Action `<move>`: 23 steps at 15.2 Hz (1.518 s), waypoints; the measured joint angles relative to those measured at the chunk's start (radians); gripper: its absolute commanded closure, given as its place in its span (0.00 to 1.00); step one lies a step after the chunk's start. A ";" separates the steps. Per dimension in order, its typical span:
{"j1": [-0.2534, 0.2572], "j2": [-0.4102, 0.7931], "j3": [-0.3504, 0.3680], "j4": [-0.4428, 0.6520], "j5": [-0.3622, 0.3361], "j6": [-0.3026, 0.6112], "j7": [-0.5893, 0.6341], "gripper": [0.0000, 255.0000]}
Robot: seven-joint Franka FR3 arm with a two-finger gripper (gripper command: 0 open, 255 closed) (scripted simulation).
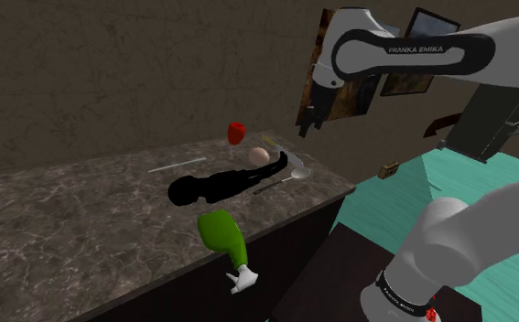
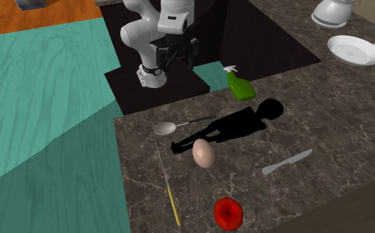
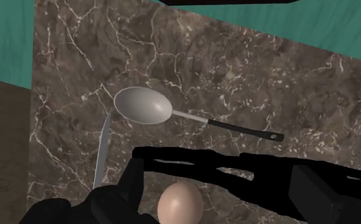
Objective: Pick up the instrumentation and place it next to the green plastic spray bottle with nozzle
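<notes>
The instrumentation is a long, all-black shape lying flat on the dark marble counter; it also shows in the second exterior view and the wrist view. A green spray bottle with a white nozzle lies at the counter's near edge, close to the instrument's rounded end. My gripper hangs high above the counter's end, well clear of everything. In the wrist view its black fingers stand apart, open and holding nothing.
Beside the instrument lie a metal spoon, an egg, a red round fruit, a table knife and a yellow-handled knife. A white plate and a white jug stand far off. Teal floor lies beyond the counter's end.
</notes>
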 measured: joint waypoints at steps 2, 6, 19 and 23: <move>-0.009 0.066 -0.024 0.021 0.002 0.037 -0.012 0.00; -0.020 0.214 -0.060 0.088 0.020 0.101 -0.027 0.00; -0.098 0.696 -0.160 0.411 0.157 0.188 -0.143 0.00; -0.145 0.876 -0.167 0.593 0.216 0.159 -0.174 0.00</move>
